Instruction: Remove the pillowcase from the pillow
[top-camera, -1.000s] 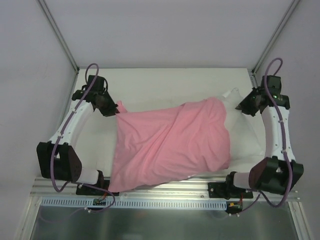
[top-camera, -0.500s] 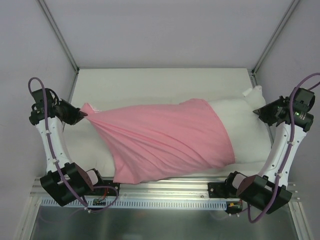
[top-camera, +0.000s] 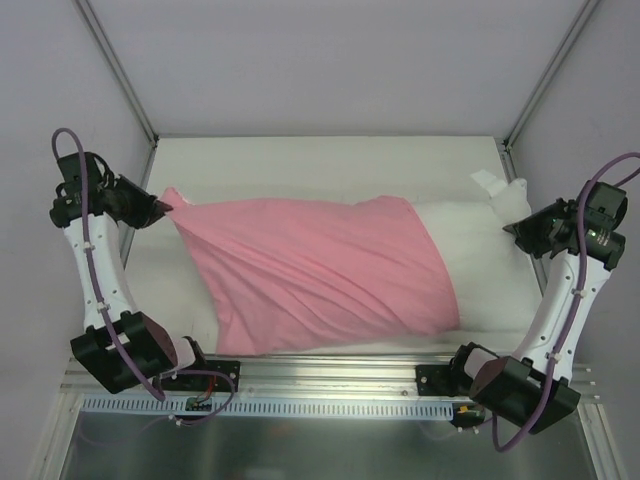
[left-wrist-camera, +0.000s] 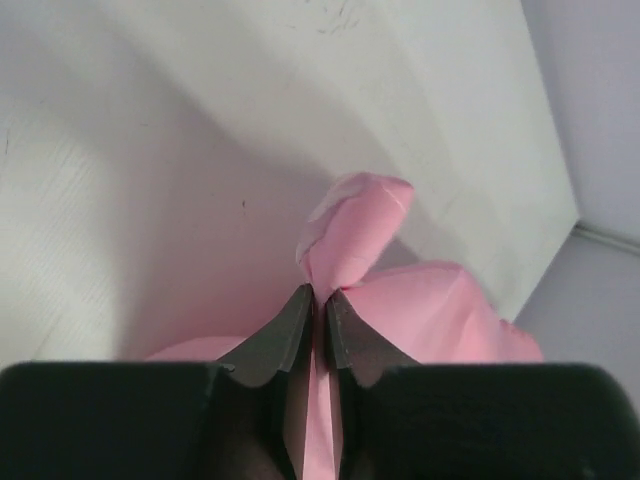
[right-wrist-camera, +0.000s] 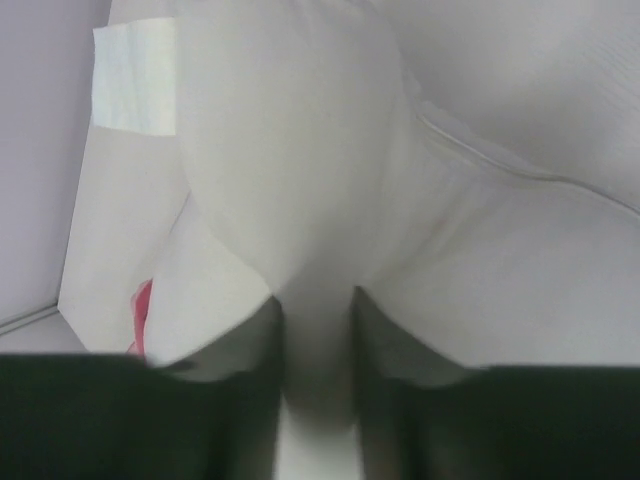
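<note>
The pink pillowcase (top-camera: 320, 270) lies stretched across the table and covers the left part of the white pillow (top-camera: 475, 255), whose right end sticks out bare. My left gripper (top-camera: 163, 209) is at the far left, shut on the pillowcase's left corner; the pink cloth (left-wrist-camera: 355, 225) bunches past the fingertips in the left wrist view. My right gripper (top-camera: 514, 229) is at the far right, shut on the pillow's right corner; white cloth (right-wrist-camera: 290, 180) fills the right wrist view, with a small white label (right-wrist-camera: 135, 78) at the top left.
The white table (top-camera: 320, 165) has walls at the back and on both sides. A metal rail (top-camera: 330, 395) runs along the near edge by the arm bases.
Both arms swung outward from the middle, pulling pillowcase and pillow apart. The pillowcase slid left off the pillow's right end, then sagged flatter in the last half second.
</note>
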